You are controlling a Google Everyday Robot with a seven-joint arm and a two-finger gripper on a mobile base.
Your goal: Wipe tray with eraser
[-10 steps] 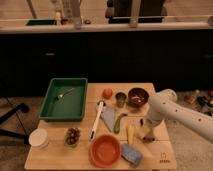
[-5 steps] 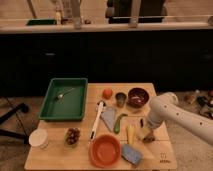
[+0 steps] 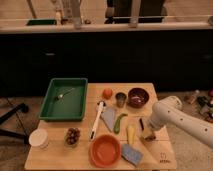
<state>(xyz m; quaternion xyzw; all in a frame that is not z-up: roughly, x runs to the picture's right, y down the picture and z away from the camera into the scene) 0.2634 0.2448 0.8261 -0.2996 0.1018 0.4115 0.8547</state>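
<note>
Gripper downward, just beside eraser

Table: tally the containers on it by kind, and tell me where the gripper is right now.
tray: 1, green
bowls: 2, the orange bowl and the dark red bowl
cup: 1
white round tub: 1
Total: 5
The gripper is low over the right side of the table, beside the yellow piece.

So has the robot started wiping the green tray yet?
Nothing looks done yet. In hand: the gripper is beside the eraser, far from the tray; a grasp isn't clear. Left: carry the eraser to the tray and wipe.
</note>
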